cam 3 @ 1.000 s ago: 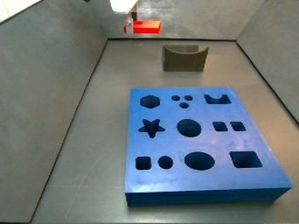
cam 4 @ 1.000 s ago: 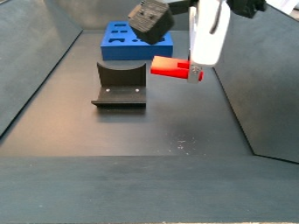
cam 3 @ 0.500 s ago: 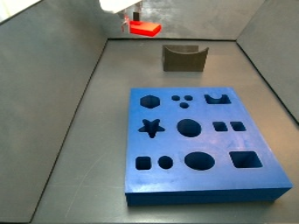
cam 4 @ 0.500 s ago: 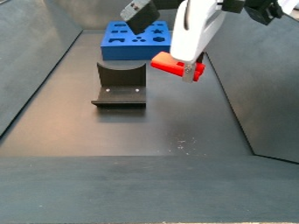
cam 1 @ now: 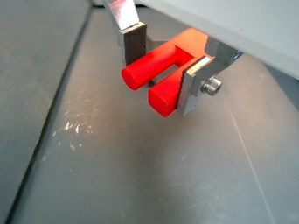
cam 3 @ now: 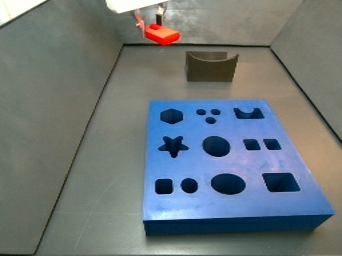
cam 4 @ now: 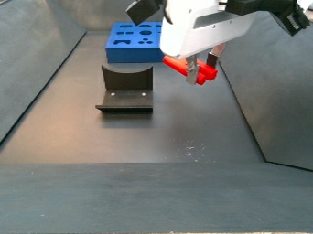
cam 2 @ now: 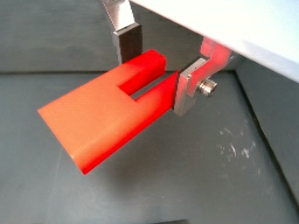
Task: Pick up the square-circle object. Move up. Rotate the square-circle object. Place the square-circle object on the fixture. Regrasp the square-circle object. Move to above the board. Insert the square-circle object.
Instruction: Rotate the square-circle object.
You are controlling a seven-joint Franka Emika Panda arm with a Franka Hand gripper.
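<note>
The red square-circle object [cam 1: 147, 72] hangs in the air, gripped across its two prongs by my gripper [cam 1: 163, 63], which is shut on it. Both wrist views show the silver fingers [cam 2: 188, 88] pressed on either side of the object [cam 2: 108, 115]. In both side views the gripper [cam 4: 197, 60] holds the object [cam 4: 199, 70] well above the floor, to the side of the olive-brown fixture [cam 4: 126, 88] and away from the blue board [cam 4: 141, 40]. The object [cam 3: 163, 36] sits high beyond the fixture [cam 3: 210, 66], with the board [cam 3: 230, 168] nearer. The gripper [cam 3: 159, 22] is mostly cut off by the frame edge.
Grey walls [cam 3: 80, 60] slope up around the dark floor [cam 4: 134, 137]. Light scuff marks [cam 4: 189, 151] lie on the floor below the gripper. The white arm body [cam 4: 196, 23] hangs over the fixture side.
My gripper has turned at the wrist, swinging the red object from lying sideways to pointing more end-on and tilted. It stays in the air in about the same place.
</note>
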